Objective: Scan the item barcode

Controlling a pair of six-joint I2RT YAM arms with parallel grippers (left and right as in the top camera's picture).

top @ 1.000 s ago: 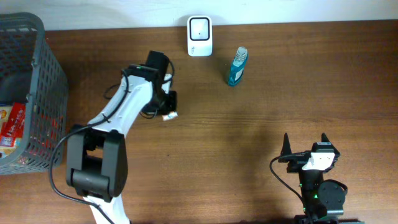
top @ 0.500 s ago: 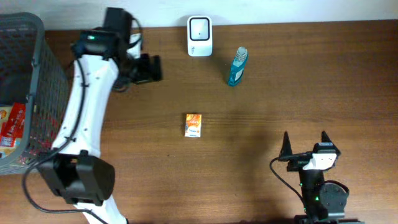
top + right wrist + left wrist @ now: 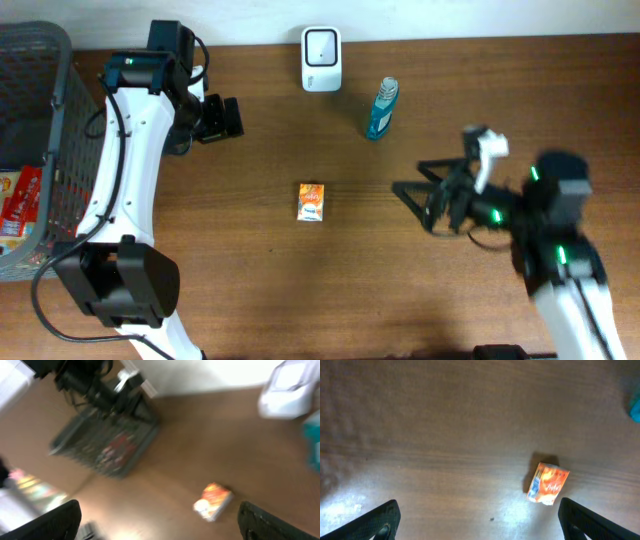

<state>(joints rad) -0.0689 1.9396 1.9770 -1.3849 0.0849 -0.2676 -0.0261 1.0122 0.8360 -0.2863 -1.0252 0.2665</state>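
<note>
The item, a small orange packet (image 3: 311, 201), lies flat on the brown table near the middle, with nothing touching it. It also shows in the left wrist view as the packet (image 3: 548, 483) and, blurred, in the right wrist view as the packet (image 3: 213, 501). My left gripper (image 3: 222, 118) hovers at the far left, well away from it, open and empty (image 3: 479, 511). To the right of the packet, my right gripper (image 3: 415, 206) points at it, open with nothing between its fingers (image 3: 157, 512). The white scanner (image 3: 321, 58) stands at the back edge. No barcode is visible.
A teal bottle (image 3: 381, 108) stands to the right of the scanner. A grey wire basket (image 3: 45, 120) holding packaged goods fills the left edge. The same basket (image 3: 105, 440) and the scanner (image 3: 290, 387) show in the right wrist view.
My left gripper let go of the packet, leaving it on the table, and drew back to the far left. The right arm swung up from the front edge toward the packet.
</note>
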